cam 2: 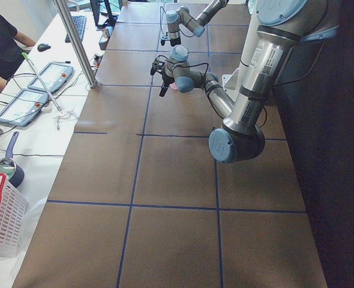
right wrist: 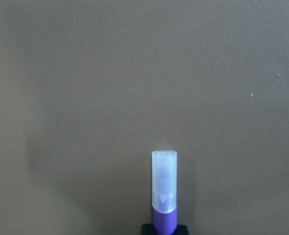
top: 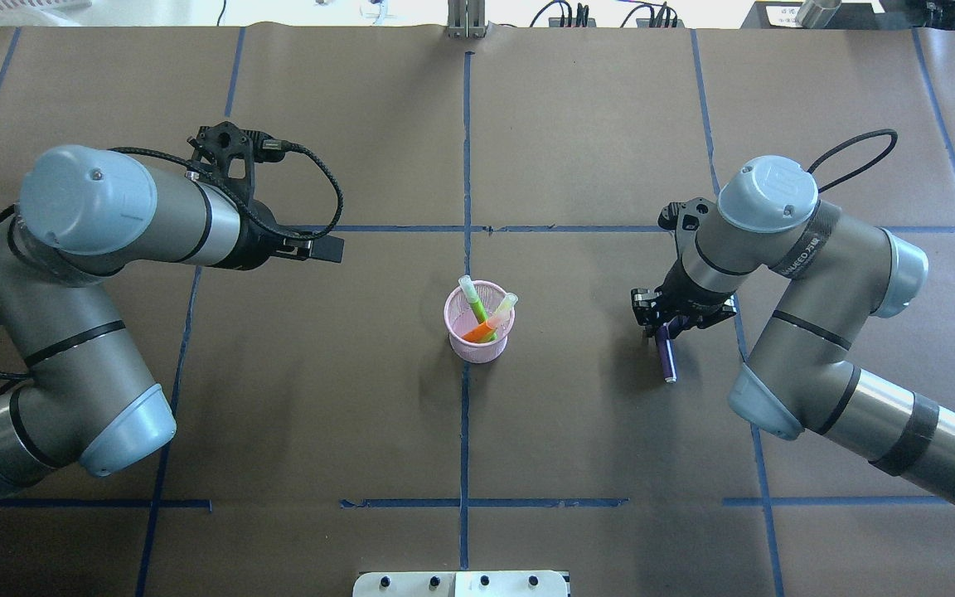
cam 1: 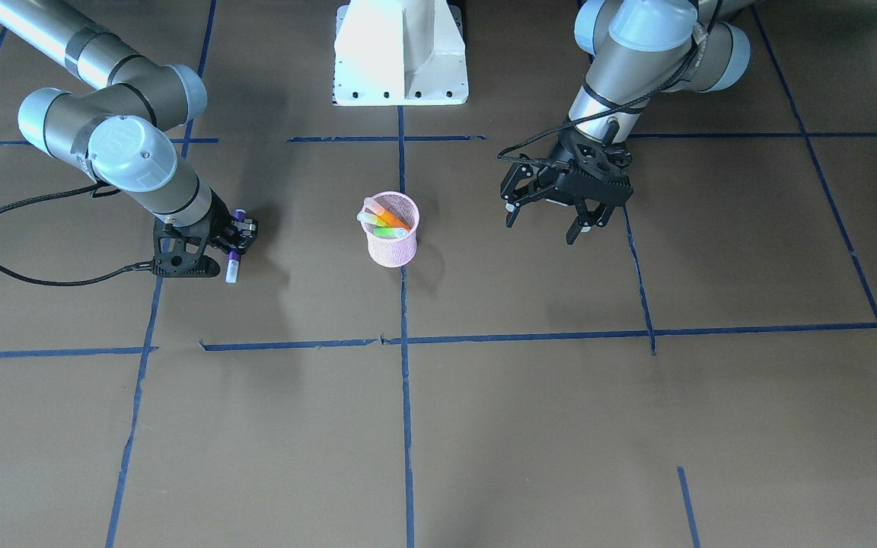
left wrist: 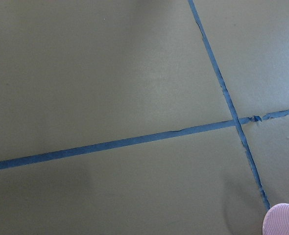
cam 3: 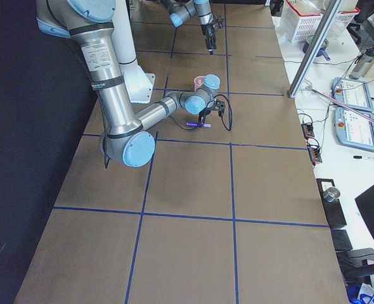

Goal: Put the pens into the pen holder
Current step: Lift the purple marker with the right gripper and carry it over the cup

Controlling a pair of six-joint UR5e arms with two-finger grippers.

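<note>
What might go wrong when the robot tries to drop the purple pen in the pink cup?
1. The pen holder already has three pens leaning across its mouth, so the purple pen might hit them and bounce out.
2. The right gripper holds the purple pen lying nearly flat; unless it is tilted upright over the cup, it may miss.
3. A bump could tip the light-looking mesh cup.

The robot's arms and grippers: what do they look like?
The left arm and right arm are silver-grey tubes with pale blue round joint caps and dark bands. The left gripper and right gripper are black, each with two fingers. A black cable loops from each wrist.
</note>
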